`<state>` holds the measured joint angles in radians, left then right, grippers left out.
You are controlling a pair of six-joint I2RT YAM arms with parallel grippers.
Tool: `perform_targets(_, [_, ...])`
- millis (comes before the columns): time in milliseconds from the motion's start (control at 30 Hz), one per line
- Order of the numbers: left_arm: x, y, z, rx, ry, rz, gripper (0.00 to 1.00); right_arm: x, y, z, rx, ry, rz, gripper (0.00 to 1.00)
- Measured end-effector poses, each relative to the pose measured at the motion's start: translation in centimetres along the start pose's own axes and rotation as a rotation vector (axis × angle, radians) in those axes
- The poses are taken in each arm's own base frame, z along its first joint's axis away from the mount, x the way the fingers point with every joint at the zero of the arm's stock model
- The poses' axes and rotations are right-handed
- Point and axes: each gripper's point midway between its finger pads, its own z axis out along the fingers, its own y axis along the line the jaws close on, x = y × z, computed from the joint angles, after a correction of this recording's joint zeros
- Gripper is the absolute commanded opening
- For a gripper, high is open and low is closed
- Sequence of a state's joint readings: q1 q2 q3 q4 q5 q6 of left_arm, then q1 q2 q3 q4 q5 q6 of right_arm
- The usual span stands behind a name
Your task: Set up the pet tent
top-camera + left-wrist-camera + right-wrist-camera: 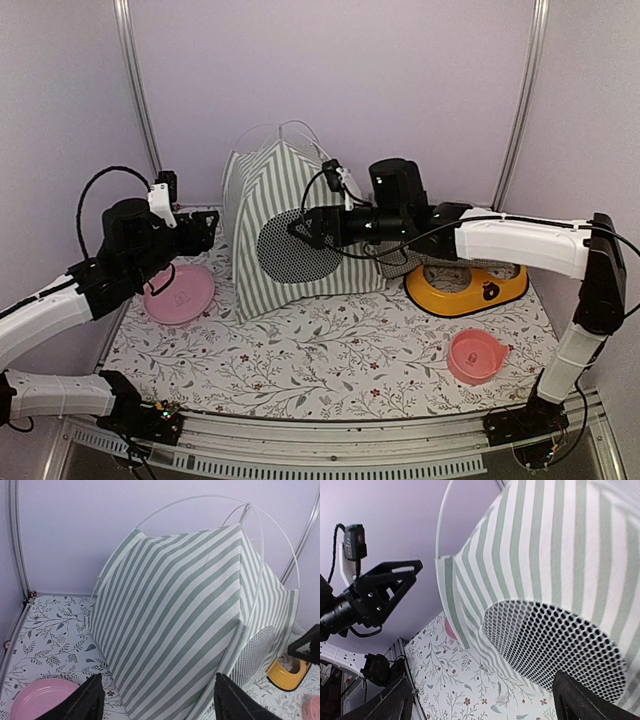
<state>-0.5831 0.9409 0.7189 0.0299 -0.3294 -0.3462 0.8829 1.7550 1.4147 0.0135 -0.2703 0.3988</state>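
Overhead view of a table covered in a floral-print cloth (330, 365), with two robot arms reaching in from the near edge. Standing upright toward the back of the table, at about 12 o'clock from its centre and close to the rear wall, is the pet tent (258, 250), a grey-green and white striped fabric shelter. Thin white poles (285, 127) arc above its peak. A round mesh window (290, 262) is set in the side facing the camera. The left gripper (205, 231) hovers at the tent's 9 o'clock, just beside the striped wall but apart from it. Its fingers are spread wide and grasp nothing, and its wrist camera sees the striped side between the two dark fingertips. The right gripper (300, 228) sits at the tent's 6 o'clock side, in front of the upper edge of the mesh window. Its fingers are also released, spread wide and holding nothing. Whether they brush the fabric cannot be told. A pink plate (180, 293) lies at 9 o'clock on the table, under the left arm. A yellow bowl (466, 289) rests at 3 o'clock, partly hidden by the right arm. A small pink bowl (477, 356) sits at about 4 o'clock, well apart from the tent.
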Motion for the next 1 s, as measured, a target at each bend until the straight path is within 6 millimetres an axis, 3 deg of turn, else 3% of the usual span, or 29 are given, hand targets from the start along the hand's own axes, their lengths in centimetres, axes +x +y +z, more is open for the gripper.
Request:
perform_targets(133, [0.4, -0.3, 0.1, 0.016, 0.04, 0.001, 0.76, -3.1, -0.8, -4.0, 0.044, -0.09, -0.03, 0.99])
perform_targets(300, [-0.1, -1.1, -0.2, 0.05, 0.073, -0.009, 0.73, -4.3, -4.3, -7.7, 0.139, -0.141, -0.039, 0.99])
perform_targets(467, [-0.7, -2.3, -0.3, 0.102, 0.093, -0.025, 0.69, -3.3, -8.2, -8.7, 0.224, -0.121, -0.046, 0.99])
perform_targets(700, [1.7, -3.5, 0.1, 0.173, 0.193, -0.027, 0.7, -1.1, -11.6, -8.2, 0.276, -0.051, -0.086, 0.96])
perform_targets(767, [2.3, -3.9, 0.2, 0.192, 0.214, -0.026, 0.71, -0.4, -12.6, -7.6, 0.284, -0.025, -0.096, 0.9])
perform_targets(833, [3.1, -4.2, 0.6, 0.204, 0.241, -0.023, 0.7, 0.0, -13.2, -6.6, 0.279, 0.0, -0.106, 0.76])
perform_targets(933, [4.2, -4.4, 1.8, 0.202, 0.285, -0.013, 0.59, -0.6, -13.6, -4.8, 0.259, 0.02, -0.131, 0.45])
perform_targets(1000, [4.5, -4.6, 2.8, 0.191, 0.305, -0.008, 0.44, -1.6, -13.4, -3.7, 0.233, 0.022, -0.133, 0.22])
